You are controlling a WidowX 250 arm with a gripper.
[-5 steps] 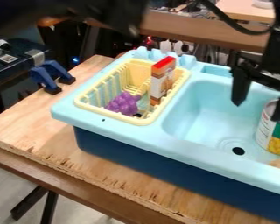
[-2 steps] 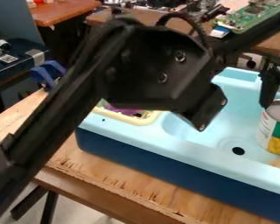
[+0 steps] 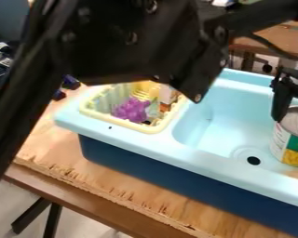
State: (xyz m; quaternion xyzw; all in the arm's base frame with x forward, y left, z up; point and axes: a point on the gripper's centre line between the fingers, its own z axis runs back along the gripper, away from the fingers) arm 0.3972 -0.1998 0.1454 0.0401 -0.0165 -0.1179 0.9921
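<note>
The black robot tool [image 3: 291,110] is at the right edge, at the top of a food can [image 3: 280,145] in the right part of a light-blue toy sink [image 3: 223,165]; whether it is spread or pinching cannot be told. The can has not visibly shifted, so contact is not shown.

The black arm [image 3: 58,51] spans the left and far side — its long link [image 3: 17,107] slants from near left to far, meeting a broad bolted joint [image 3: 145,46]; a slimmer section [image 3: 263,17] runs right — the gripper [image 3: 282,100] hangs downward at the far right
</note>
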